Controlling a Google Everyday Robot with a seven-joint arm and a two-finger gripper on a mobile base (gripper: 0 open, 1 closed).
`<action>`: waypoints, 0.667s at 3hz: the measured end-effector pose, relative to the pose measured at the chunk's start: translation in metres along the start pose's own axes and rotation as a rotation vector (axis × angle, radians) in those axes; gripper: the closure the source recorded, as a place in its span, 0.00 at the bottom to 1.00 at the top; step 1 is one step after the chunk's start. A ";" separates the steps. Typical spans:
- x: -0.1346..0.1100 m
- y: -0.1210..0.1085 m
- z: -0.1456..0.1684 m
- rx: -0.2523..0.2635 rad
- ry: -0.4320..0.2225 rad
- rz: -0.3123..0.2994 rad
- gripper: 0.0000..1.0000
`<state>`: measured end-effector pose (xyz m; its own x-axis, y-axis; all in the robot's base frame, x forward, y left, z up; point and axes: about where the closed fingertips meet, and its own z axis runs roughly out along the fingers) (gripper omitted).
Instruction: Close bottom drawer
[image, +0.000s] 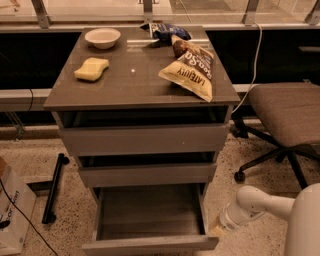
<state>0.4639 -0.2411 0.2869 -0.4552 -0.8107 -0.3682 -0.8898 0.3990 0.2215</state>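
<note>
White arm: enters from the lower right corner, runs left and slightly down past a rounded joint, and narrows to the wrist low over the speckled floor (250, 160).
Claw (218, 231): low beside the cabinet, just off the right front corner of the pulled-out drawer; it is shut; whether it touches the drawer cannot be told.
Bottom drawer (150, 244): immediately left of the claw, drawn far out of the cabinet, its grey box bare inside and its flat front panel nearest the camera.
Middle drawer (147, 175): above and left of the claw, with a dark gap over its front.
Top drawer (145, 140): higher again, the tallest front.
Counter (135, 85): grey-brown top, well above the claw.
Chip bag (190, 72): lies on the counter's right side, up from the claw, printed "LATE JULY"; smaller print is unreadable.
Blue packet (167, 32): behind the chip bag, text unreadable.
Yellow sponge (92, 69): far up-left of the claw.
White bowl (102, 37): behind the sponge.
Office chair (290, 115): up-right of the claw, its black base close to the arm.
White cable (256, 55): hangs between cabinet and chair.
Black bar (54, 195): on the floor, far left of the claw.
Cardboard box (12, 215): at the left edge, lettering unclear.
</note>
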 end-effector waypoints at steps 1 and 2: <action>0.022 0.007 0.033 -0.054 0.029 0.056 1.00; 0.040 0.022 0.060 -0.114 0.061 0.102 1.00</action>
<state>0.4242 -0.2388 0.2234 -0.5369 -0.7944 -0.2839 -0.8282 0.4321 0.3570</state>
